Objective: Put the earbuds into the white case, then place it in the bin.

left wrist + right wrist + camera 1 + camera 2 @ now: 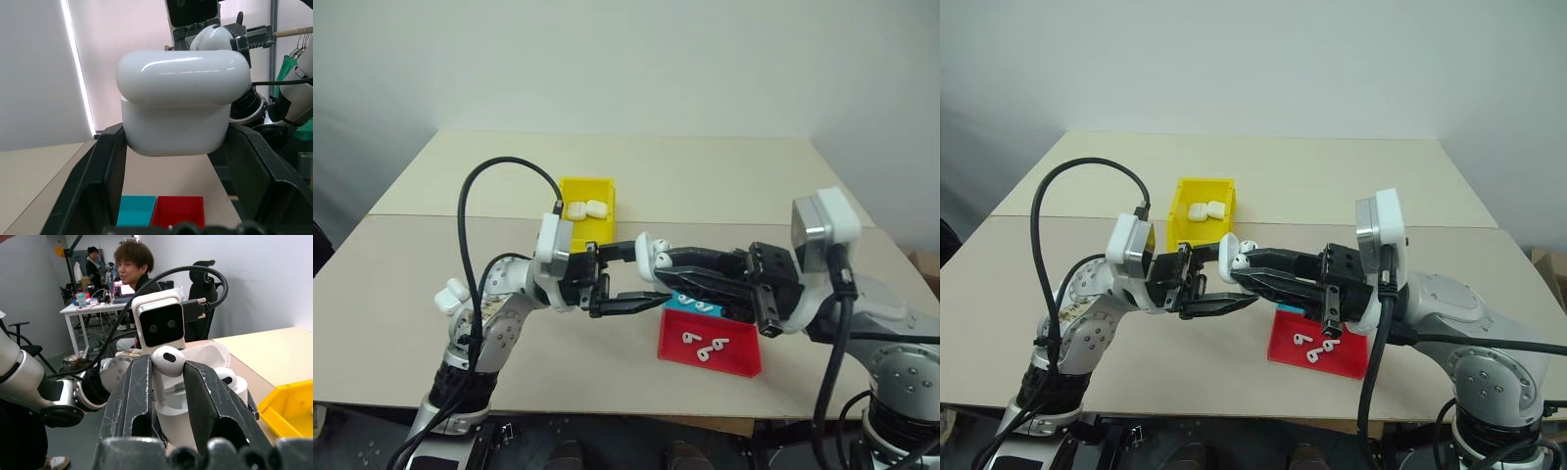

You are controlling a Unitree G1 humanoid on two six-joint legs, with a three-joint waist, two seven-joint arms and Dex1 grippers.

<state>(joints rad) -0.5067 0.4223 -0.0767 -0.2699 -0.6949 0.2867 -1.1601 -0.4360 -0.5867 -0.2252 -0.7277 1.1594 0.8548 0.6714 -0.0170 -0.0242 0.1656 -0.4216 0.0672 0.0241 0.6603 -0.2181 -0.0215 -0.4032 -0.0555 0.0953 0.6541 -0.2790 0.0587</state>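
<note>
Above the table (431,294), the left hand (625,277) clamps the small glossy white case (188,396), lid open. The right hand (168,377) has its part-open jaws around a tiny white earbud (167,361) at its socket. Binning in the yellow plastic bin (603,228) remains.

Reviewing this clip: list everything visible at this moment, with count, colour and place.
white case: one, white, lid open, held above the table between both arms.
earbuds: one white between the right gripper's jaws over the case; one white seated in the case; several white in the red tray.
bin: one, yellow, mid-table, two white cases inside.
red tray: one, near table edge.
blue tray: one, beside the red.
table: one, beige.
people: two, at a background desk in the right wrist view.
left gripper: shut on the case.
right gripper: part open around an earbud.
</note>
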